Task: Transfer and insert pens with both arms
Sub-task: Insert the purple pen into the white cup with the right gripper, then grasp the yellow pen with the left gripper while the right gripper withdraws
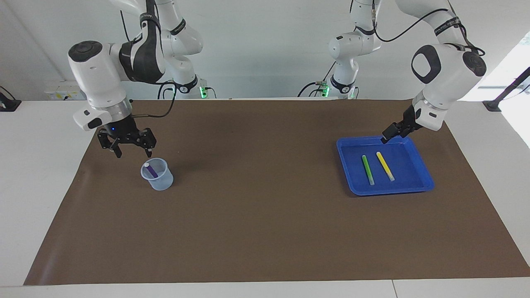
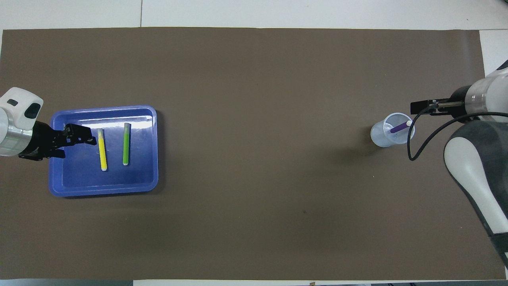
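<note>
purple pen (image 1: 151, 170) in the clear cup (image 1: 157, 174), leaning on the rim, pale cap end up. one of three done, by the look of it.

right gripper (image 1: 128, 142) empty, spread wide, up over the mat (image 1: 256, 215) just beside the cup on the robots' side. nothing held, not touching cup or pen.

green pen (image 1: 367, 169) and yellow pen (image 1: 385, 166) flat in the blue tray (image 1: 426, 182) at the left arm's end, side by side, apart, not touching. both untouched.

left gripper (image 2: 73, 133) over the tray's edge beside the yellow pen, raised, fully spread, empty.

left to do: two pens. each probably needs a pick from the tray by the left arm, a pass to the right arm, then a drop into the cup. cup and tray well apart, so handover likely mid-table.

risk: cup is light, and the leaning purple pen takes up part of the mouth.
</note>
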Tool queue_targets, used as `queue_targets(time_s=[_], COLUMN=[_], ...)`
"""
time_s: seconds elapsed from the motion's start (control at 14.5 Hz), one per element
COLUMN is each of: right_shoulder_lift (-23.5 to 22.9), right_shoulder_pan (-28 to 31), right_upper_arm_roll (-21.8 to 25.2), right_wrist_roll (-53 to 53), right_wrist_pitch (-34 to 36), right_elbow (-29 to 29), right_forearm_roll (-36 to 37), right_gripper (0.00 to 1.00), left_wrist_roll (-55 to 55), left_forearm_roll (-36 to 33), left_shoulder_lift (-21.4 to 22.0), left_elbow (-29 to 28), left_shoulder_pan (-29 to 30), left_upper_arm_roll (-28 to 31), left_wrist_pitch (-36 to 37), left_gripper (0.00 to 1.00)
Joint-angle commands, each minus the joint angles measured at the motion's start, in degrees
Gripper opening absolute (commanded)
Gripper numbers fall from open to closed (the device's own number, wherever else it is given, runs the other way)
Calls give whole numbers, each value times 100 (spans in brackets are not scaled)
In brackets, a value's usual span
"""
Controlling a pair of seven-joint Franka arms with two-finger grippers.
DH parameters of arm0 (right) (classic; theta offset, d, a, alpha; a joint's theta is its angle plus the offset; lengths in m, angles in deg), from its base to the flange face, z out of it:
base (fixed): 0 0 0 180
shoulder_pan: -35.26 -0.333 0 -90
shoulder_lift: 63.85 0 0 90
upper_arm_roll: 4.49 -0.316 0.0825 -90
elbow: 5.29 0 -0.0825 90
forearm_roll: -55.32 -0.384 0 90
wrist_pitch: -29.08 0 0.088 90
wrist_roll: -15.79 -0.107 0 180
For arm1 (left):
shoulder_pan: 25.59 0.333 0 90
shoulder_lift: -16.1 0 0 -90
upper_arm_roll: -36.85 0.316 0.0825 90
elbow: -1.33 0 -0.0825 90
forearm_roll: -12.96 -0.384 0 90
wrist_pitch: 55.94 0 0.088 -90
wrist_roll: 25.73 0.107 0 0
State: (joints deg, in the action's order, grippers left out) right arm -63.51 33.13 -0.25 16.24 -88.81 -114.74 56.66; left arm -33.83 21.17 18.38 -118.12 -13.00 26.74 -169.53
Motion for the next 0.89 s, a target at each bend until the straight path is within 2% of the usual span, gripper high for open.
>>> queue_targets(time_s=[0.0,0.14,0.21,0.48,0.69,0.83], right_shoulder_lift=[-349,-499,-474,-96,124,177], right_shoulder_pan=[20,20,20,11,11,11], right_upper_arm_roll=[-46,-64,-82,-187,-187,-187], right_wrist_roll=[-186,-238,-282,-388,-406,-414], right_wrist_pitch=[948,1538,1671,2260,2481,2490], right_elbow=[1071,1627,1681,1638,1472,1418], right_forearm_roll=[-72,-46,-20,-28,-55,-55], right_gripper=[100,100,100,100,100,100], left_wrist_roll=[404,660,721,818,819,862], left_forearm_roll=[-451,-540,-541,-671,-786,-1197], left_shoulder_lift=[-174,-367,-429,-702,-886,-983], left_elbow=[-385,-552,-640,-1018,-1028,-1028], left_shoulder_pan=[7,103,164,174,95,77], left_upper_arm_roll=[-26,-26,-26,-26,-26,-35], left_wrist_pitch=[-654,-1084,-1286,-2034,-2088,-2123], left_gripper=[100,100,99,87,81,80])
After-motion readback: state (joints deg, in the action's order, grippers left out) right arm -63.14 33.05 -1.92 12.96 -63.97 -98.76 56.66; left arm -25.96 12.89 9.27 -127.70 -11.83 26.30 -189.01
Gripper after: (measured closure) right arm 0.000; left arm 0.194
